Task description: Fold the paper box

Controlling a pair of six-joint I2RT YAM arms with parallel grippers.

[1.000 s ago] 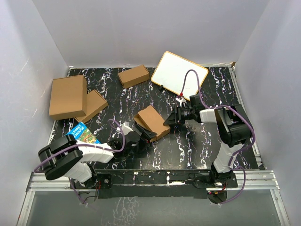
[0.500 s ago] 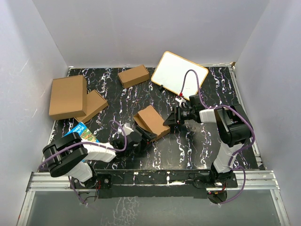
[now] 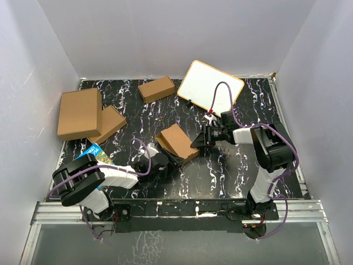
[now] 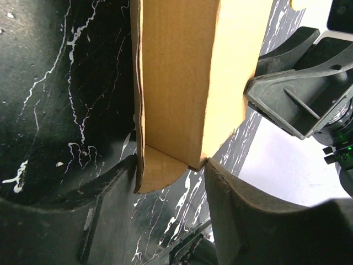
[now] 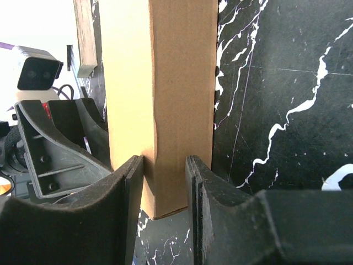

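Looking down from the top camera, we see the paper box (image 3: 176,141) lying near the middle of the black marbled table (image 3: 220,171), turned at an angle, with an arm at each end. Our left gripper (image 3: 164,161) sits at its near left end and our right gripper (image 3: 197,142) at its right corner. A white board (image 3: 207,85) lies at the back, a small closed box (image 3: 156,89) beside it, two flat cartons (image 3: 79,112) overlap at the left edge, and a blue booklet (image 3: 95,152) shows by the left arm. From the left wrist, the paper box (image 4: 176,83) runs away from the camera. Its end and a rounded flap sit between our two fingers (image 4: 242,210), which stand about half apart, and both tips meet the cardboard, so we have hold of that end. The right gripper's finger shows just beyond the box's far side. From the right wrist, the jaws stand fairly narrow. A corner of the box (image 5: 176,83) fills the gap, and both fingers (image 5: 220,221) lie against it in a pinch. The left gripper shows beyond it, at the left of this view.
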